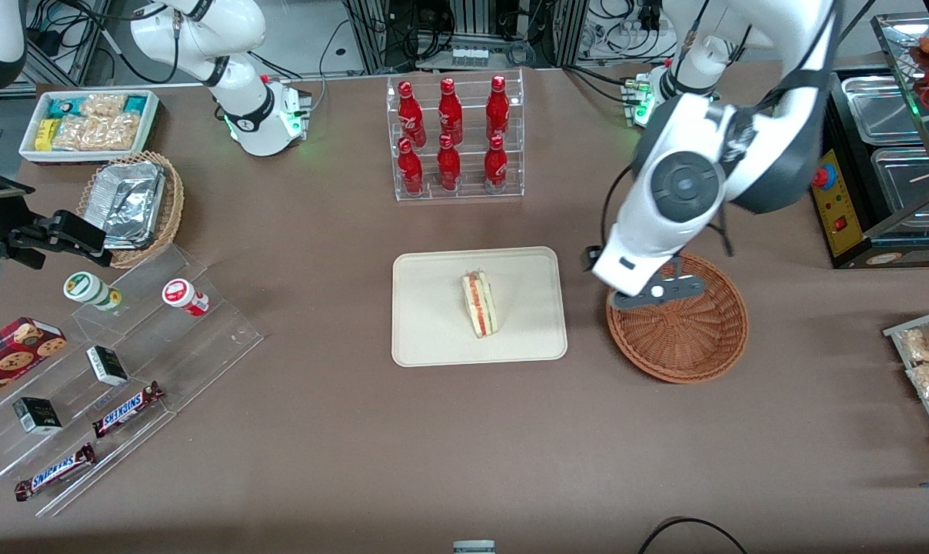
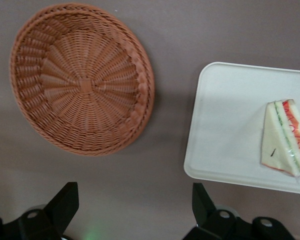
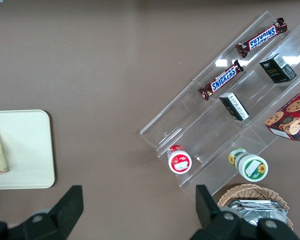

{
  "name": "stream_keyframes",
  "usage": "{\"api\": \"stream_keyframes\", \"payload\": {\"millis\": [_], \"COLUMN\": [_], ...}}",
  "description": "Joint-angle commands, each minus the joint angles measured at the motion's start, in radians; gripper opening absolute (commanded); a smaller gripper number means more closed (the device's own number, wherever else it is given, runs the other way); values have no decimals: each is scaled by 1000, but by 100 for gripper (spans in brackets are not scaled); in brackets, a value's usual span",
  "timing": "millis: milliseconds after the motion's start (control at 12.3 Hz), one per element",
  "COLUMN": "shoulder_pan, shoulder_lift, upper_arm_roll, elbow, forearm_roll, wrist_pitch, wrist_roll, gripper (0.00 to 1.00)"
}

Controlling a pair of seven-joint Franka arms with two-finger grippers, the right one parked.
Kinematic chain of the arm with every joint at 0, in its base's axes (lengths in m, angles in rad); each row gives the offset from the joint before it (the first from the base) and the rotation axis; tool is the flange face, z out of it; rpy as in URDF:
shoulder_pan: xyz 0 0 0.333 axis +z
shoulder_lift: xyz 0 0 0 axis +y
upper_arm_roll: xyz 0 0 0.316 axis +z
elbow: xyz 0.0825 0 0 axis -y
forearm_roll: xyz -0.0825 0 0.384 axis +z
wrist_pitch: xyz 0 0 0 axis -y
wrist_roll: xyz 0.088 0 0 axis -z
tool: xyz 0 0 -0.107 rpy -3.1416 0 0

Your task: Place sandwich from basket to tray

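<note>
Pale bread wedge on the tray, basket bare

Sandwich (image 1: 481, 305) stands on its edge near the middle of the tray (image 1: 434, 338); the woven basket (image 1: 687, 346) beside it holds nothing, and the hand (image 2: 135, 207) hangs above the basket's rim, fingers apart and gripping nothing. Perched upright, the sandwich might topple if the bench were jolted. The left wrist view shows the spread fingers; the front view shows the gripper under the arm.

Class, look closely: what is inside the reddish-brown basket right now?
Nothing: the left wrist view shows the basket with bare weave. The sandwich lies on the tray. In the front view the gripper, jaws open, covers some of the basket.
</note>
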Motion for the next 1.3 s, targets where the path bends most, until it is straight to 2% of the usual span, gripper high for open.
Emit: {"api": "stream_keyframes", "payload": {"millis": [0, 243, 405, 649, 892, 1216], "shoulder_pan": [125, 264, 402, 521, 599, 619], "shoulder_lift": [-121, -183, -215, -260, -269, -272], "upper_arm_roll": [-54, -139, -230, -246, -246, -235], "elbow": [-61, -62, -62, -50, 4, 62], "forearm_roll": [12, 13, 18, 33, 33, 35], "wrist_pitch": [-72, -122, -146, -209, -252, -295], "wrist_roll": [148, 263, 349, 459, 526, 521], "gripper": [100, 100, 100, 100, 100, 100]}}
